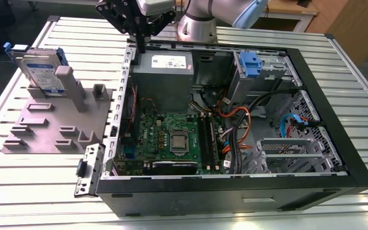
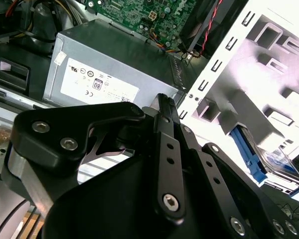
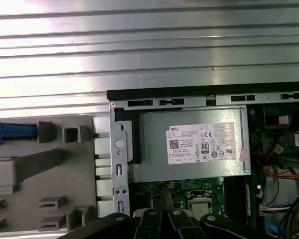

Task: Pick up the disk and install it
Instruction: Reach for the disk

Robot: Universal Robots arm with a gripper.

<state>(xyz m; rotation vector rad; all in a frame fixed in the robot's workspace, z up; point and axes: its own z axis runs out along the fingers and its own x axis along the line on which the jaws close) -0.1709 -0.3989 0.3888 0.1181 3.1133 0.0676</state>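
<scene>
step: reach disk (image 1: 40,67) | gripper (image 1: 141,48) near power supply (image 1: 165,79), jaws closed together, holding nothing | disk upright in grey fixture (image 1: 43,129), exterior view's left, well apart | you: open wide, square jaws to its flat faces, clear the fixture posts

A robot arm (image 1: 197,26) of smooth silver-grey metal has fat cylindrical joints, one closed by a pale blue plastic cap (image 1: 248,14). Its matte black end effector (image 1: 141,45) is built from flat, angular linkage plates that narrow to two slim straight fingers (image 2: 165,107). In the second wrist view, round silver screw heads (image 2: 170,201) dot the black links, and a bare grey metal block (image 2: 22,181) sits under one rounded link.
</scene>
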